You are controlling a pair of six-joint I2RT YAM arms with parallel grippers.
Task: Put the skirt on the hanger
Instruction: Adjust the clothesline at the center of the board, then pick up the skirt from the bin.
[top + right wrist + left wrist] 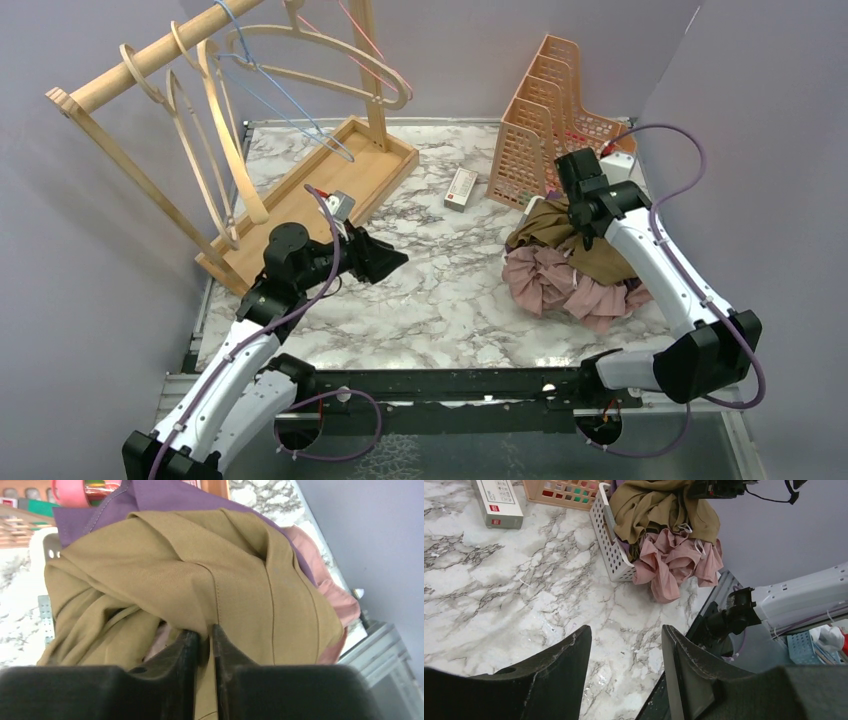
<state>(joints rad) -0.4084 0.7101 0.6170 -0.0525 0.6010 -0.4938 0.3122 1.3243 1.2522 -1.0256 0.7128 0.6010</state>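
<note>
Found the tan skirt (547, 228) bunched on top of a white basket (606, 535) by the right edge of the worktop. Saw a pink frilly cloth (545, 282) spilling out under it and a purple cloth (165, 495) tucked behind.

Pinched one fold of the skirt with the right gripper (205, 630), jaws squeezed almost together on the cloth. Looked like the picking-up step. Looked best to lift slowly and straight up, without dragging the pink cloth along, and to check that the pinch had more than a thin edge.

Reached the right arm out from the near right corner, elbow bent, wrist tipped down over the pile. Held the left gripper (395, 258) wide and empty, high over the middle of the worktop, pointed at the pile but well apart from it.

Saw the wooden hangers (232, 150) on the rack by the far left corner, well apart from the skirt.
</note>
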